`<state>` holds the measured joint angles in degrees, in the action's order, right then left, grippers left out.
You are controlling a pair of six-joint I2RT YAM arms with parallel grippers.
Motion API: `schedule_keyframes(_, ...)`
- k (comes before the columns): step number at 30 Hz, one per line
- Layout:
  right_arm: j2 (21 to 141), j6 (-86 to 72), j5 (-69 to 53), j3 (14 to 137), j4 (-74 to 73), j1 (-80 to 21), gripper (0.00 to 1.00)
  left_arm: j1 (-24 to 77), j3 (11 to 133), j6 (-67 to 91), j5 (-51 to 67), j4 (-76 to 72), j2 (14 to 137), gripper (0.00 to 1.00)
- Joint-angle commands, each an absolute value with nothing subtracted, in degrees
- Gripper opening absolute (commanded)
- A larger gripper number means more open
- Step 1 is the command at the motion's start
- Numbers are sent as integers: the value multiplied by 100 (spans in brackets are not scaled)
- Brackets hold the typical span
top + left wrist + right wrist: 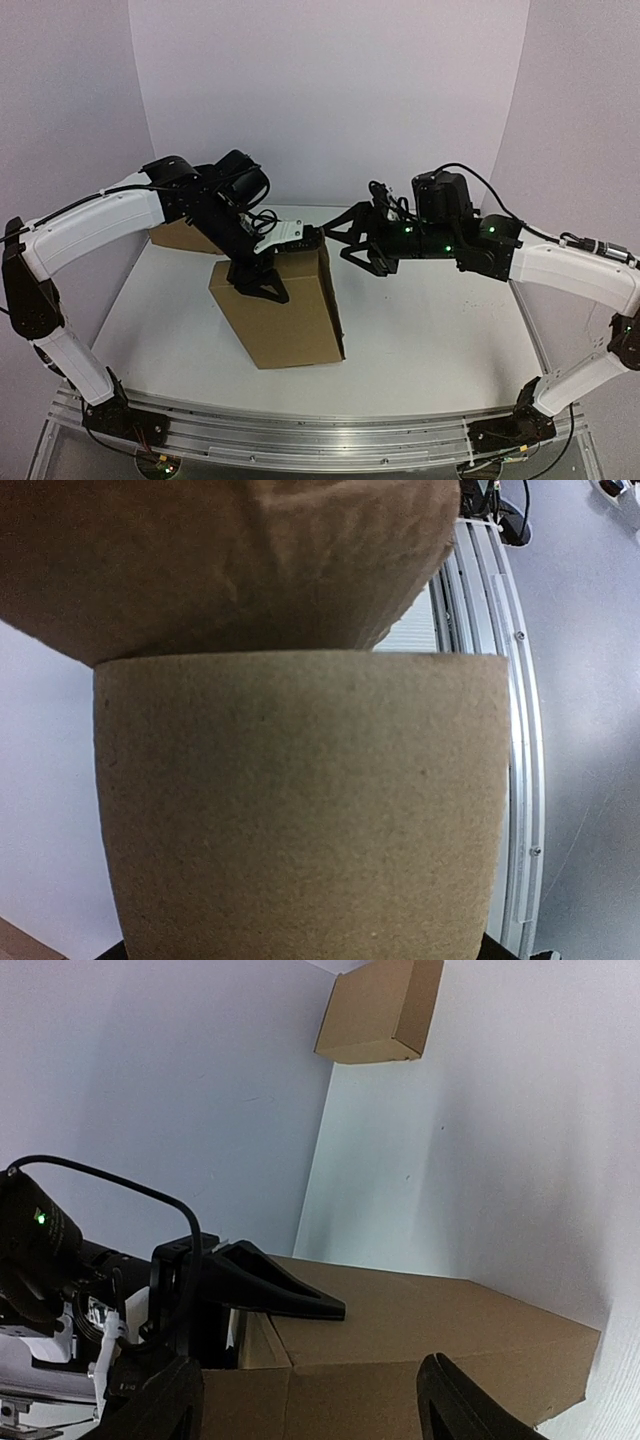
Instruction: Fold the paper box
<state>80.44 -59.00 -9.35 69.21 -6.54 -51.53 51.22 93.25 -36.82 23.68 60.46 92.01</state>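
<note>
**Ana:** Cardboard fills the left wrist view: a round-cornered flap of the paper box [300, 800], right up against the lens, with another panel bent over above it.

**Ben:** And where does the box stand overall?

**Ana:** It stands on end around the middle of the counter [430, 340], a little to the left, with its broad face toward the near edge. A second box [180, 238] lies at the far left behind the left arm, well apart from it.

**Ben:** What about the end effectors?

**Ana:** The left end effector [260, 283] is at the box's upper edge, with one finger lying flat on the near face. Its other finger is hidden, so I cannot tell whether it is pinching the panel. The right end effector [342, 247] hovers just beside the top right corner. Its fingers [460, 1405] are spread wide and grip nothing.

**Ben:** So what is the step in hand?

**Ana:** My guess is closing the top, with the left side steadying the box while the right works the flap home.

**Ben:** How would you do that well?

**Ana:** Keep the left steady so the tall box doesn't tip. Bring the right in square to the top edge and push along the crease, not across it. Press gently, because thin board buckles if it is shoved at a corner. Stop once the flap seats, and only then let the left go.
</note>
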Motion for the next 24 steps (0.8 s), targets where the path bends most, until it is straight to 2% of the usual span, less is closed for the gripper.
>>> schedule_keyframes(1, 8146, -6087, -1131, 6973, -169, -5307, 72, 5125, 9363, -3728, 2171, 6281, 9231, 17)
schedule_keyframes(9, 8114, -5960, -872, 7044, -670, -5657, 82, 5128, 9367, -3735, 2124, 6241, 9276, 17)
schedule_keyframes(20, 8183, -5768, -562, 6895, -1449, -5838, 71, 5124, 9427, -3745, 2246, 6252, 9351, 17)
schedule_keyframes(24, 7717, -5413, -567, 6729, -1432, -5824, 83, 5116, 9160, -4079, 2304, 6153, 9203, 18)
